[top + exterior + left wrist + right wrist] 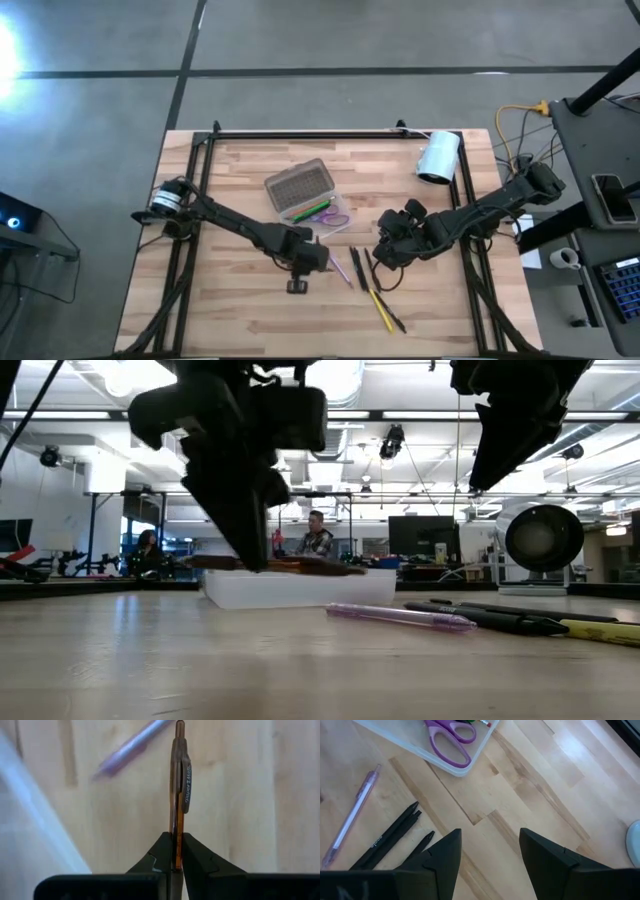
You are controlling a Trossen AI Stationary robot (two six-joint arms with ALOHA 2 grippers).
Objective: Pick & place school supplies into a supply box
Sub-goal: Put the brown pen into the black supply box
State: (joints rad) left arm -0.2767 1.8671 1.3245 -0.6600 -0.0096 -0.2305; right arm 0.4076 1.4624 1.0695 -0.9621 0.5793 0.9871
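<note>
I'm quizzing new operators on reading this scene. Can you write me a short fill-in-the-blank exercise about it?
1. The left pincer is shut on a thin ____ pen.
2. The purple scissors lie inside the supply ____.
3. The right pincer hovers over the table with its fingers ____.
4. The white roll lies near the table's far ____ corner in the high view.

Missing words: orange; box; open; right
</note>
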